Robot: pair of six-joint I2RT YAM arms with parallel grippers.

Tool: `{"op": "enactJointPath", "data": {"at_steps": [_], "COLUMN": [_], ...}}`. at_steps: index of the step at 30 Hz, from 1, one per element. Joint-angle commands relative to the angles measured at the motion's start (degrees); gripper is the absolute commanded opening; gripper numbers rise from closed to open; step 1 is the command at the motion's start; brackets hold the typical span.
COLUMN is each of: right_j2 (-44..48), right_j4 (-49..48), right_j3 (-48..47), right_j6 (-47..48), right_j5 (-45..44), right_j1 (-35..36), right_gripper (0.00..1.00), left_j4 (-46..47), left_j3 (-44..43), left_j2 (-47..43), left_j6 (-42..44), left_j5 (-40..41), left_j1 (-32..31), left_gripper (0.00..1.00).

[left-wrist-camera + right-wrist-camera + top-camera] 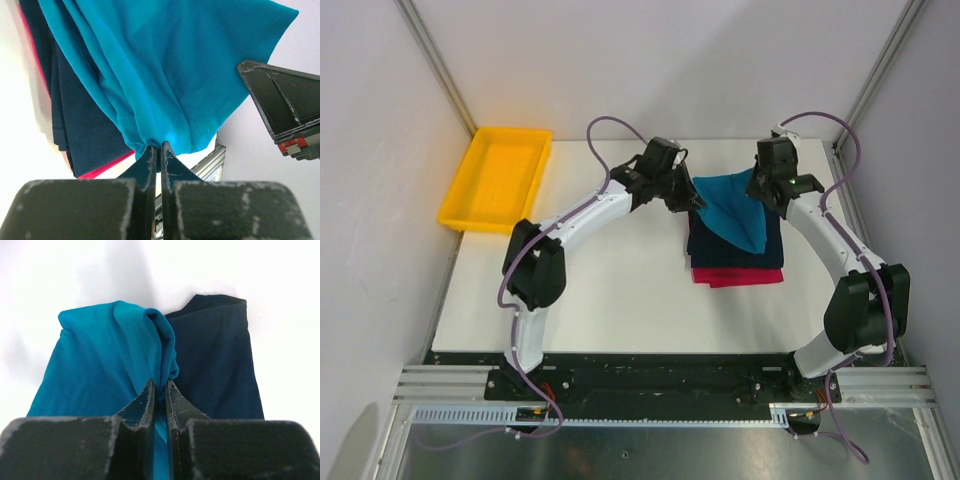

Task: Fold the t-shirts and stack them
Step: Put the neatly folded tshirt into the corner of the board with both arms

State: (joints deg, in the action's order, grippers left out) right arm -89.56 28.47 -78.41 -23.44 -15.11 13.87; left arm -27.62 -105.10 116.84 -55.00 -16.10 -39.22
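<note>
My left fingers point(150, 156) and right fingers point(148, 394) are pinching the soft teal-blue cloth t-shirt point(732, 210) over the dark navy cloth t-shirt point(775, 246).

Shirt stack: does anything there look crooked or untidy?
Yes. The teal shirt on top is bunched, not flat: the left pincer and the right pincer each pinch its far edge, and it lies slanted over the navy shirt. The red shirt beneath sticks out at the near edge.
</note>
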Motion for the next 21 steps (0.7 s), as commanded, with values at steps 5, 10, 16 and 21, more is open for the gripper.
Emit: {"op": "enactJointPath", "data": {"at_steps": [5,10,16,21], "right_j2": [2.91,3.18,2.66,2.11], "right_j4": [-2.14,-2.56,-2.96,-3.41], "right_j3": [0.91,1.66,2.04,2.27], "right_j6": [0.97,1.02,1.27,1.42], "right_j5": [1.03,1.72,2.28,2.78], "right_j1": [-2.08,-3.24,-4.12,-4.8], "right_gripper": [0.0,0.0,0.0,0.0], "left_j4": [0.81,0.84,0.82,0.82], "left_j3": [-4.07,-4.68,-4.96,-5.19], "left_j2": [1.25,2.08,2.75,3.26], "left_j6": [-1.58,-1.95,-2.24,-2.46], "left_j5": [0.18,-0.08,-0.17,-0.41], "left_j1": [-1.08,-1.49,-2.04,-2.41], "left_gripper": [0.0,0.0,0.0,0.0]}}
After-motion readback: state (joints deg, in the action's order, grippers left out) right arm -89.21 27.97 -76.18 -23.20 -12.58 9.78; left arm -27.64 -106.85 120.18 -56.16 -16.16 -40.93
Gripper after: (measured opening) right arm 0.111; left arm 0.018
